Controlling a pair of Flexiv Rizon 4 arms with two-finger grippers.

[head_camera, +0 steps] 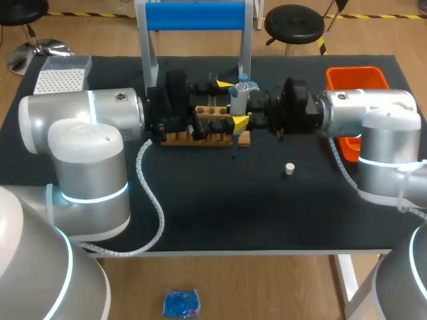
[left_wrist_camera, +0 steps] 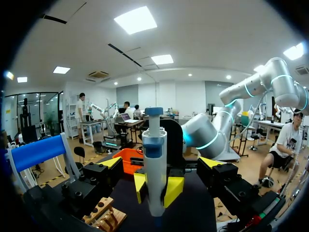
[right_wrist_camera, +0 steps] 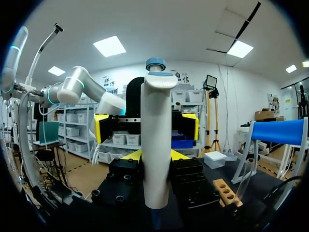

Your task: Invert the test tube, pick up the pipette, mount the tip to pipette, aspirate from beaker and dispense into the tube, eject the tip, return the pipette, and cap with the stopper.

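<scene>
Well inside table edges (head_camera: 220,244), pipette (right_wrist_camera: 156,145) between right fingers (right_wrist_camera: 131,155)

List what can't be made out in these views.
- Pipette, lower end: cut off at the edge in both wrist views. In the head view it shows, small, below the claws. Tip mounted or not: cannot tell.
- Rack: partly hidden by the left claw in the head view; a tube visible.
- Beaker: in no view.
- Bin: the right arm hides its contents.

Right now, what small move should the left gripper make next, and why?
Probably close the left gripper on the pipette. Its open fingers stand on either side of the pipette without touching it, while the right gripper is shut on it, upright, by the wooden rack.
</scene>
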